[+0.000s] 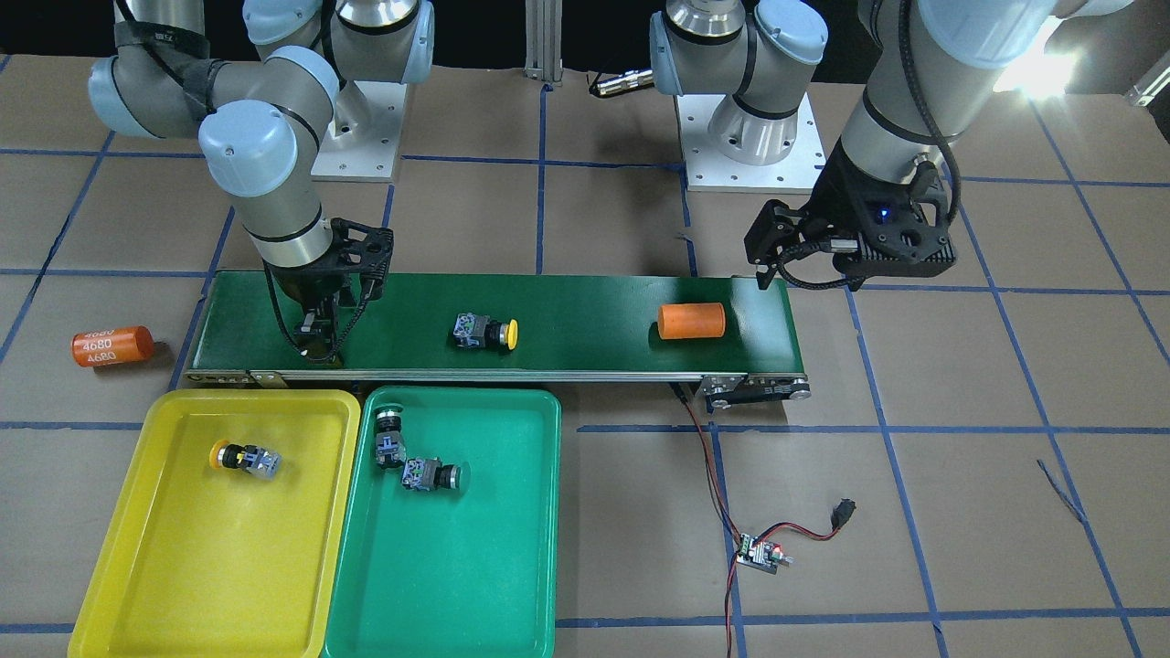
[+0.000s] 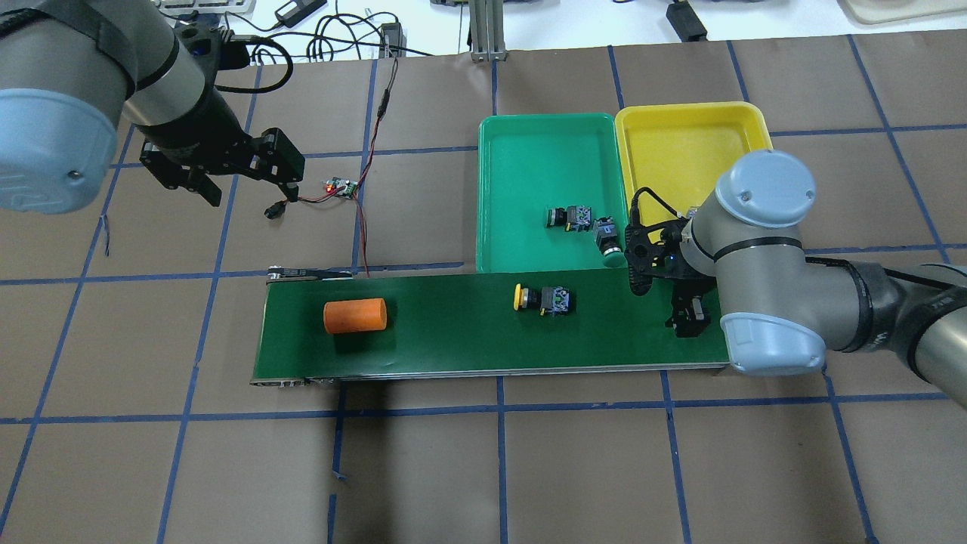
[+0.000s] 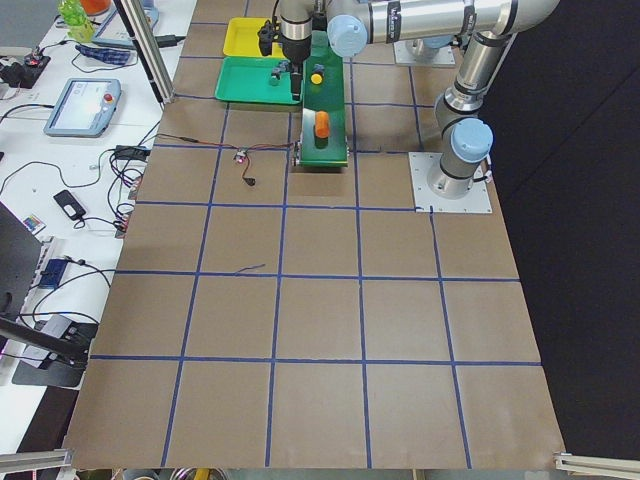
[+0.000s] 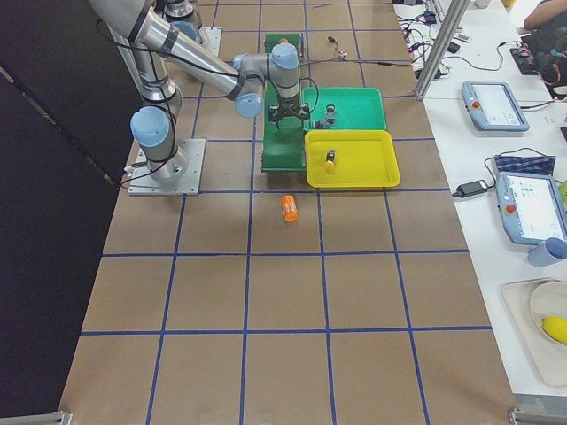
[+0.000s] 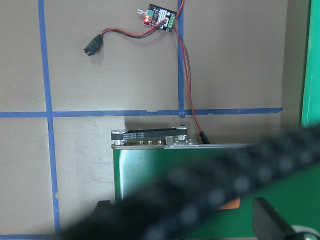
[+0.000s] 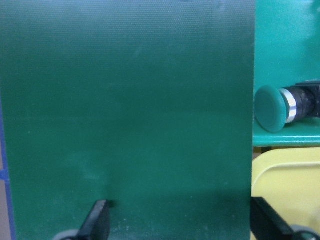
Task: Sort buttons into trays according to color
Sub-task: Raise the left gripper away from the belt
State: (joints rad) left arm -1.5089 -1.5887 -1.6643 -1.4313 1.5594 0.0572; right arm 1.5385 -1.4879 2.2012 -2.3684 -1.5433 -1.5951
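One yellow-capped black-and-grey button (image 1: 484, 332) lies on the long dark-green belt (image 1: 585, 306). Beside the belt, another yellow button (image 1: 245, 459) sits in the yellow plastic tray (image 1: 119, 548). Two green buttons (image 1: 390, 440) (image 1: 431, 475) sit in the green plastic tray (image 1: 457, 585). The left pincer (image 5: 183, 217) and right pincer (image 6: 177, 225) gape wide, holding nothing.

Clearance around long dark-green conveyor belt (image 1: 567, 311).
On belt: black-and-grey push-button with yellow cap (image 1: 484, 332) lies mid-length, orange cylinder (image 1: 691, 321) toward one end, right gripper (image 1: 318, 340), fingers spread, low over the other end; bare belt between them. Shallow green plastic tray (image 1: 448, 567) just beside belt: two green-capped push-buttons (image 1: 430, 475) crowd its belt-side edge, far half bare. Adjoining yellow plastic tray (image 1: 201, 567): one yellow-capped push-button (image 1: 245, 459) near belt side.
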